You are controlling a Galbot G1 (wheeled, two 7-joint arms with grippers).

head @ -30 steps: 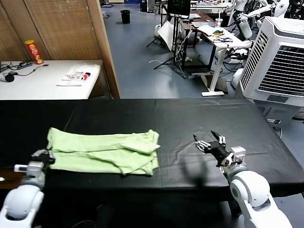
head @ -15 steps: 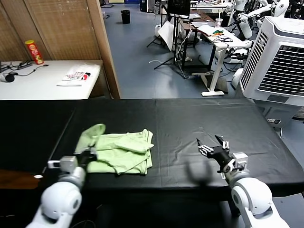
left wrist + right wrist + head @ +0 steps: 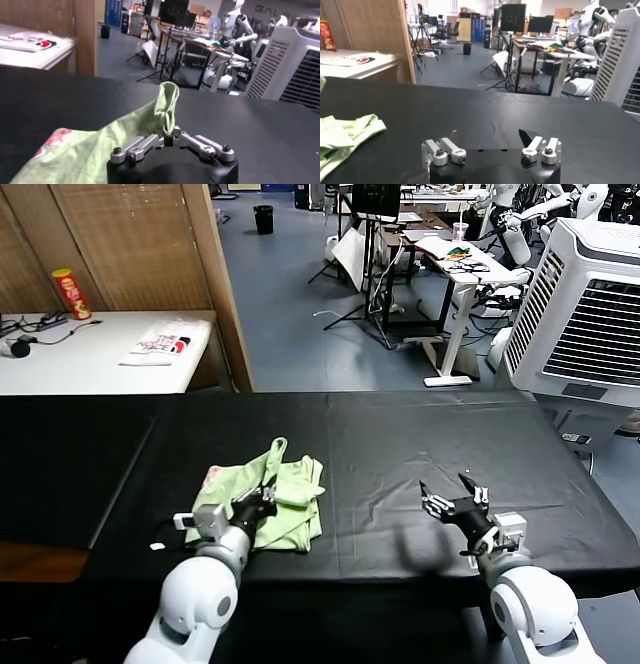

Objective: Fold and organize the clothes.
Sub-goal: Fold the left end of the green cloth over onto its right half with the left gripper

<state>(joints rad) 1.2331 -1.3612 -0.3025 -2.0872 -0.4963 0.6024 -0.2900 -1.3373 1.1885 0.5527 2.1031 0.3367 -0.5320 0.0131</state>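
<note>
While our left pincer [image 3: 262, 502] pinches the shirt [image 3: 290, 494] edge, its bulk lies beneath; our right pincer [image 3: 452, 502], spread, waits well apart.

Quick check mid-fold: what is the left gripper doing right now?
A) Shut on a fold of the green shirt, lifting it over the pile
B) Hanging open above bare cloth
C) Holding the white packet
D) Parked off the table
A: the left gripper is shut on a raised fold of the green shirt, while the right gripper hangs open, apart from it.
</note>
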